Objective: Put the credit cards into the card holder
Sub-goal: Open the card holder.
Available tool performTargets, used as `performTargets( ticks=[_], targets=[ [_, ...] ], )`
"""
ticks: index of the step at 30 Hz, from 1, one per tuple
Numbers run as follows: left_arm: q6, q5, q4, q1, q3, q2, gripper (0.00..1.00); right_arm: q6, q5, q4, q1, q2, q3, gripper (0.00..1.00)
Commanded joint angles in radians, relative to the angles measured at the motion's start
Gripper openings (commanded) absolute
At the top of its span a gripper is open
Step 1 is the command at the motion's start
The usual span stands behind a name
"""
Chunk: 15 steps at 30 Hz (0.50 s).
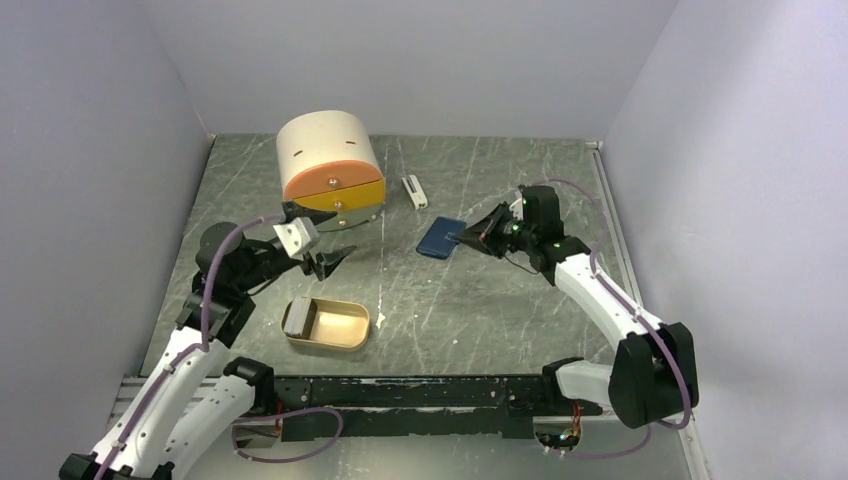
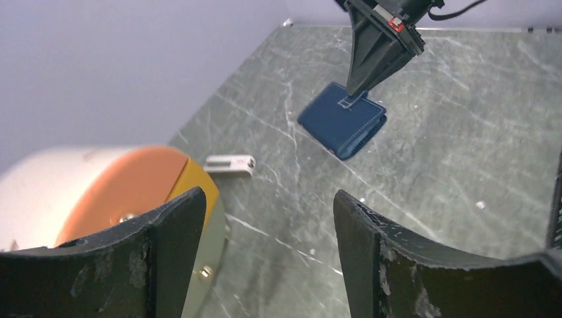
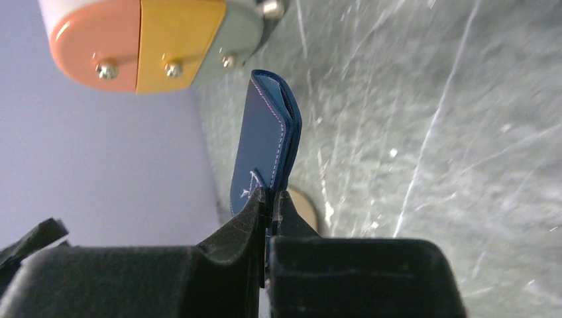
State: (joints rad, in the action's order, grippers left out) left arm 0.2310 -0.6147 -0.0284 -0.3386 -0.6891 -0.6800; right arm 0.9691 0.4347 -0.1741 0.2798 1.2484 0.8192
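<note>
The right fingers [image 3: 242, 222] pinch the navy card holder's [image 1: 441, 238] edge, just 1 o'clock of the surface's [image 1: 520, 310] centre. The left fingers [image 2: 166, 232] gape wide, empty. From the holder, a white bar [image 1: 414, 191] lies at 11, a drum [image 1: 330, 160] at 10, and grey cards [image 1: 297, 317] sit in a tin [image 1: 345, 328] at 8.

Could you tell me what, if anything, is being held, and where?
The right gripper pinches the navy card holder at its snap-tab edge; the left gripper is open, empty.

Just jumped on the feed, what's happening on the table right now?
The right end effector is shut on the navy card holder, pinching its edge near the snap tab, mid-table. The left end effector hangs open and empty near the round orange-faced container. What look like the pale grey cards lie in the tan tin at the near side.
</note>
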Motion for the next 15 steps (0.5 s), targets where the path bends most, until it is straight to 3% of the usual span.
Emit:
performTargets(
  ticks=[1,4,8,15],
  targets=[
    [0.317,-0.186,0.16,-0.014,0.044,-0.011,0.76,0.171,0.165,0.085,0.032,-0.074,-0.041,0.0],
    [0.421,-0.212,0.19,-0.029,0.06,-0.029,0.76,0.24,0.198,0.136,0.062,-0.106,-0.057,0.0],
    [0.577,-0.257,0.106,-0.082,0.019,-0.109,0.73,0.324,0.261,0.217,0.095,-0.093,-0.081,0.0],
    [0.691,-0.119,0.097,-0.242,-0.02,-0.215,0.7,0.377,0.279,0.299,0.14,-0.064,-0.103,0.0]
  ],
)
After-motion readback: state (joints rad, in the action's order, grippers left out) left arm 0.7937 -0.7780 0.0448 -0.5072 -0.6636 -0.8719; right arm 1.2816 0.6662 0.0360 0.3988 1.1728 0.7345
